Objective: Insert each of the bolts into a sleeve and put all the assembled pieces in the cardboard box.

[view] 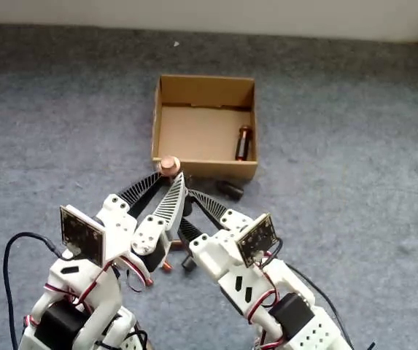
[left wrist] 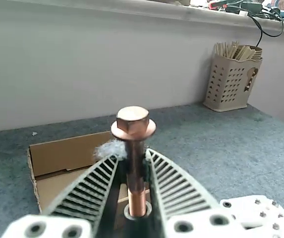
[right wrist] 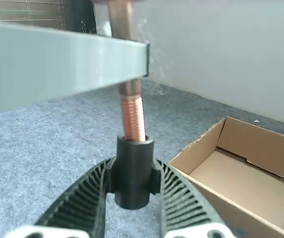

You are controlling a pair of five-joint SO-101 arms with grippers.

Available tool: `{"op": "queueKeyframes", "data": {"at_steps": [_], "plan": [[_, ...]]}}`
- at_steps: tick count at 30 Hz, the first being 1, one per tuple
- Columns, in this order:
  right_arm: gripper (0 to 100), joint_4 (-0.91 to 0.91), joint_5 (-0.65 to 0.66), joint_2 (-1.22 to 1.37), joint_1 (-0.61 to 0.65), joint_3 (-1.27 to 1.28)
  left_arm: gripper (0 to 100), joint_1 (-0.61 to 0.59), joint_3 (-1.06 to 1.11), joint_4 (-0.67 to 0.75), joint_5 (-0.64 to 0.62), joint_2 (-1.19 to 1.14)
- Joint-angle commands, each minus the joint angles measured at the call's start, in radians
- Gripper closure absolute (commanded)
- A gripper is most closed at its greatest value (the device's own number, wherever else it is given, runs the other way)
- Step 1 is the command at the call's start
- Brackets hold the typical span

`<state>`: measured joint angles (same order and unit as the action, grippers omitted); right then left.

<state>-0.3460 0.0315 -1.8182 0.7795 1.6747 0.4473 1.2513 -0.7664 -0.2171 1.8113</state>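
Note:
My left gripper (view: 168, 177) is shut on a copper bolt (view: 168, 165) and holds it upright, head up, just in front of the cardboard box (view: 216, 170). In the left wrist view the bolt (left wrist: 133, 148) stands between the fingers (left wrist: 94, 188), with the box (left wrist: 62, 153) behind. My right gripper (right wrist: 133, 174) is shut on a black sleeve (right wrist: 133, 171) directly under it. The bolt's threaded end (right wrist: 133, 116) enters the sleeve's top. In the high view the right gripper (view: 186, 210) sits beneath the left one. One assembled piece (view: 243, 142) lies inside the box at its right wall.
A loose black sleeve (view: 230, 189) lies on the grey carpet at the box's front right corner. Under the arms, a copper bolt (view: 166, 265) and another black sleeve (view: 188, 262) rest on the carpet. A beige slotted holder (left wrist: 231, 79) stands by the wall.

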Motion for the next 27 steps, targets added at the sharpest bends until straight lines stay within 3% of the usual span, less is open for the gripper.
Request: {"op": "queueKeyframes", "data": {"at_steps": [1, 9, 15, 27], "plan": [[99.3, 0.027, 0.012, -0.018, -0.008, 0.150, 100, -0.018, -0.005, -0.003, 0.005, 0.005], [99.3, 0.027, 0.012, -0.018, -0.008, 0.150, 98, -0.007, 0.013, -0.040, 0.009, 0.005], [99.3, 0.027, 0.012, -0.018, -0.010, 0.150, 83, -0.001, 0.019, -0.092, 0.008, 0.004], [99.3, 0.027, 0.012, -0.018, -0.010, 0.150, 83, -0.012, 0.018, -0.103, 0.011, 0.004]]}}
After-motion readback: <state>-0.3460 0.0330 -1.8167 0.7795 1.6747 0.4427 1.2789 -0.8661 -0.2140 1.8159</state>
